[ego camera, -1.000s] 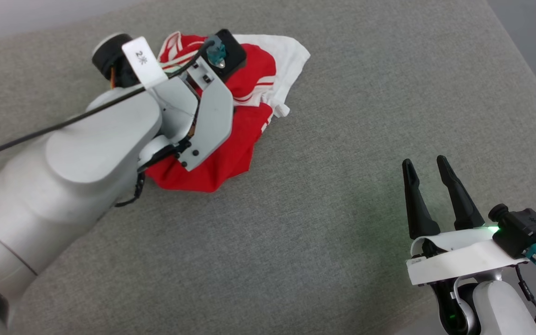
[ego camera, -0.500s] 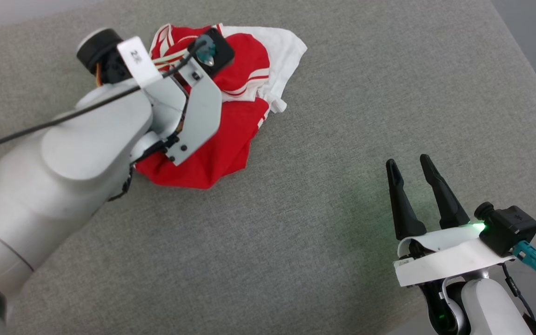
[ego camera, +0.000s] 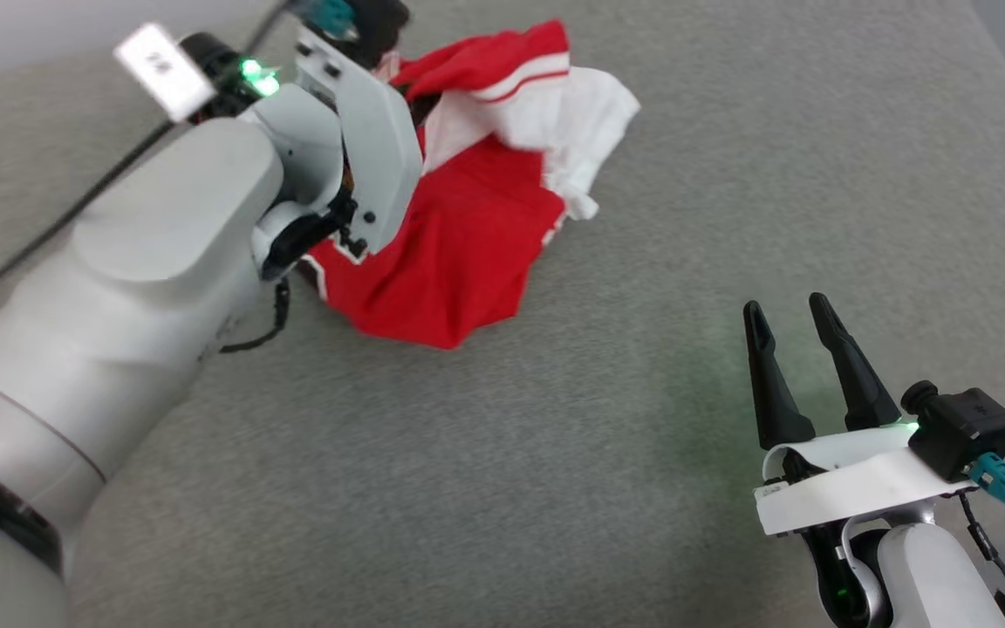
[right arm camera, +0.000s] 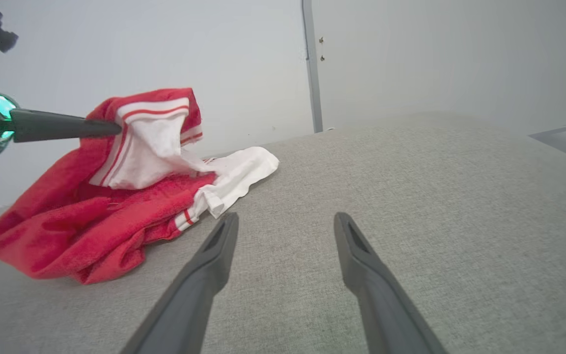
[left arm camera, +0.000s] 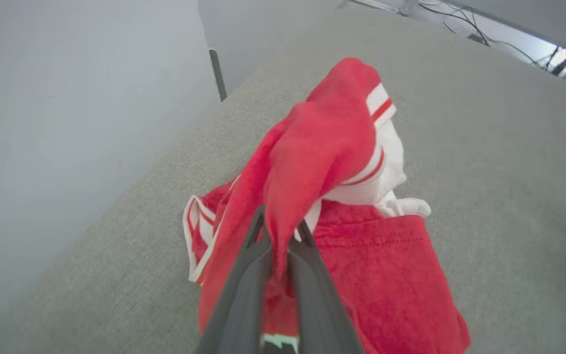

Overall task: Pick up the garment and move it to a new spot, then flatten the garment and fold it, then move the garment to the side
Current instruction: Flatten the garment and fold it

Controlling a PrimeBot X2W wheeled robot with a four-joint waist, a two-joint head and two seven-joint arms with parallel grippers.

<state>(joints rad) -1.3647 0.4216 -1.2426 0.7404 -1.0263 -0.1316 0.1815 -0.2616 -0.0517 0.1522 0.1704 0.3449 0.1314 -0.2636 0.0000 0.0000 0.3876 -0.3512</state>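
One garment [left arm camera: 327, 142] fold, pinched in left tool [left arm camera: 281, 223], seemingly raised

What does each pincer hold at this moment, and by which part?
The left pincer pinches a raised red fold of the jersey, near its striped trim. The right pincer is open and holds nothing.

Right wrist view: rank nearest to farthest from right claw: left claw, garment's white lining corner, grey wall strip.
1. garment's white lining corner, on the surface, ahead-left of the right claw.
2. left claw, far left, shut on the garment's raised fold.
3. grey wall strip, beyond the surface's far edge.
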